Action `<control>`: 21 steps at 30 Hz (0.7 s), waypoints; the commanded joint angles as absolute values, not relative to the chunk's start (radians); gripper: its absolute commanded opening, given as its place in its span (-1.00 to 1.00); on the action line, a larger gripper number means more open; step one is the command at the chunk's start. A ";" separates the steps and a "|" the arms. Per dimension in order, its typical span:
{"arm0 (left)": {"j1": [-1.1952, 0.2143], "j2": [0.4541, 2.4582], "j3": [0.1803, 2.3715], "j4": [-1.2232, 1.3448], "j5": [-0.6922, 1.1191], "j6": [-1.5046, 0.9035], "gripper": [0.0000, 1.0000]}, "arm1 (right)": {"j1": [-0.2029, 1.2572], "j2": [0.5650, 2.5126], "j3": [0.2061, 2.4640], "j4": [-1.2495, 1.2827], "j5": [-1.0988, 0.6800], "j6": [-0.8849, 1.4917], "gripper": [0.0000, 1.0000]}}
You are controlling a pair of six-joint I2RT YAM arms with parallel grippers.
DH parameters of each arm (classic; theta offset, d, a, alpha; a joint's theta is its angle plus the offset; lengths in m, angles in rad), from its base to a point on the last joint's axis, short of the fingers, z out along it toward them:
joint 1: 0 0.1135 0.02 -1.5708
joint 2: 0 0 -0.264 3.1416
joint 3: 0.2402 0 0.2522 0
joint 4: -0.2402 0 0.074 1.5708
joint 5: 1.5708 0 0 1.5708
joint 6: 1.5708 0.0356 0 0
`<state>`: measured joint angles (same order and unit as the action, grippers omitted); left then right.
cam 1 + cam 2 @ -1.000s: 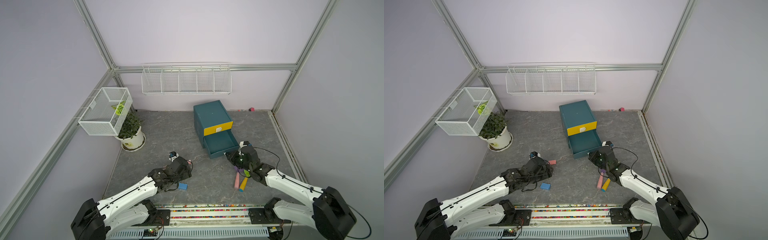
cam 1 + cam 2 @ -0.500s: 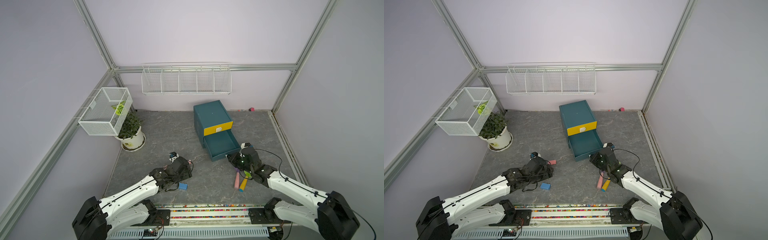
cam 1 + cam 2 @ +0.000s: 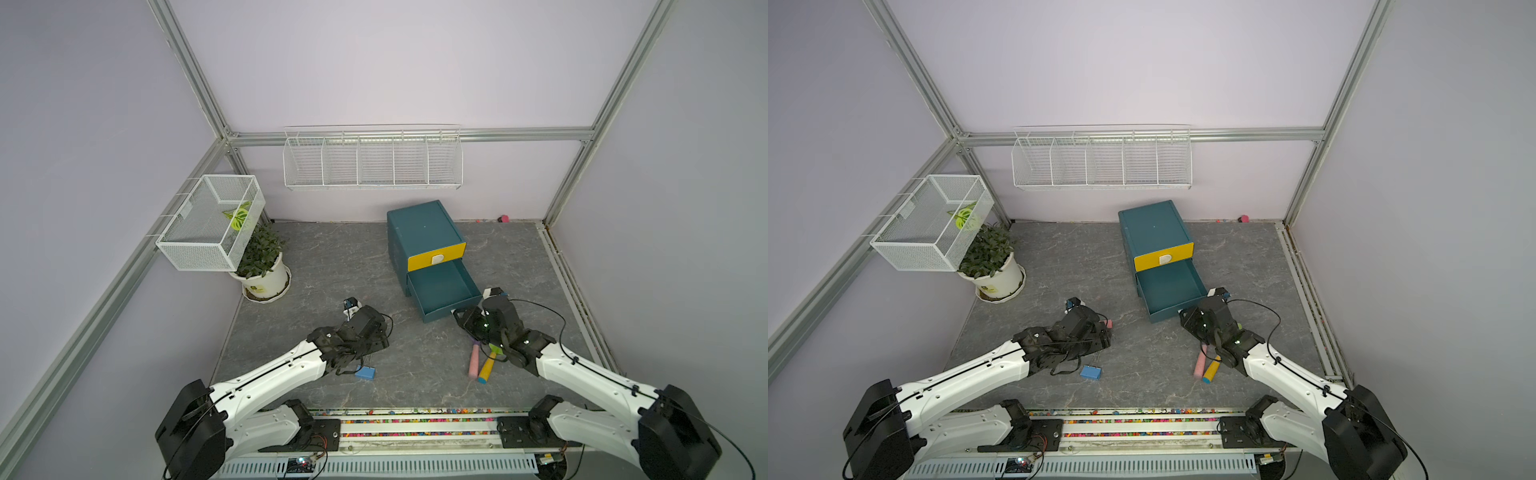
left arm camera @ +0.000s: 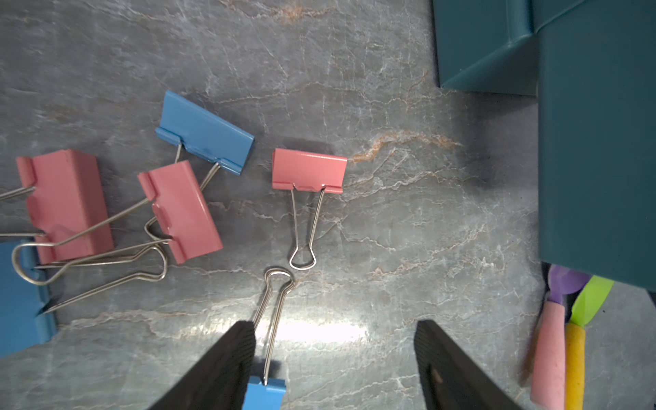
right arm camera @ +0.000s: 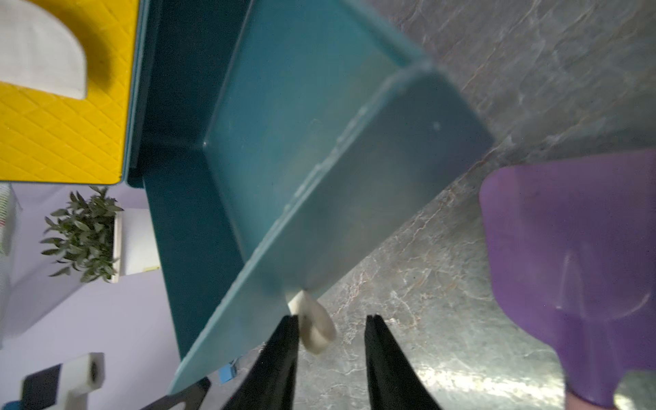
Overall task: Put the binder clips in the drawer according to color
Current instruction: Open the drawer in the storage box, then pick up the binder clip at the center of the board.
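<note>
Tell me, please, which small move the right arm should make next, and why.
Probably pull the right claw back, away from the white pull. The teal drawer already stands pulled out, and the claw's jaws are apart, with the pull only beside one finger, not clamped. Nothing seems left to hold there.

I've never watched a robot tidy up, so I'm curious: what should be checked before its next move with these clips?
1. Teal plastic drawer below the yellow drawer front pulled out: ok.
2. Drawer inside free: ok, nothing visible in it.
3. Right jaws clear of the small white pull: not ok, apart, but the pull sits between them.
4. Left jaws open: ok.
5. Blue metal binder clip with silver wire handles centred between left jaws: not ok, close beside one side.
</note>
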<state>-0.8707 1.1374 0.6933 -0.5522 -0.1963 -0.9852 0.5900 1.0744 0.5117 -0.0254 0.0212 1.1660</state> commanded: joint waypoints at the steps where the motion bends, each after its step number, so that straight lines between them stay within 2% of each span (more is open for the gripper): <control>1: -0.874 1.154 0.735 -0.560 -0.235 -0.964 0.54 | 0.598 1.023 0.509 -0.109 0.058 1.124 -0.07; 5: -0.873 1.193 0.758 -0.540 -0.266 -0.941 0.56 | 0.622 0.948 0.532 -0.187 0.102 1.021 0.03; 7: -0.857 1.234 0.784 -0.534 -0.260 -0.912 0.59 | 0.654 0.910 0.557 -0.218 0.123 0.894 0.10; 10: -0.821 1.321 0.839 -0.557 -0.251 -0.881 0.64 | 0.747 0.865 0.609 -0.293 0.171 0.690 0.31; 13: -0.799 1.401 0.880 -0.546 -0.225 -0.825 0.72 | 0.801 0.858 0.665 -0.394 0.166 0.589 0.48; 18: -0.757 1.491 0.906 -0.547 -0.212 -0.823 0.78 | 0.843 0.810 0.695 -0.488 0.125 0.548 0.58; 21: -0.742 1.532 0.910 -0.524 -0.201 -0.823 0.78 | 0.885 0.780 0.702 -0.513 0.132 0.510 0.56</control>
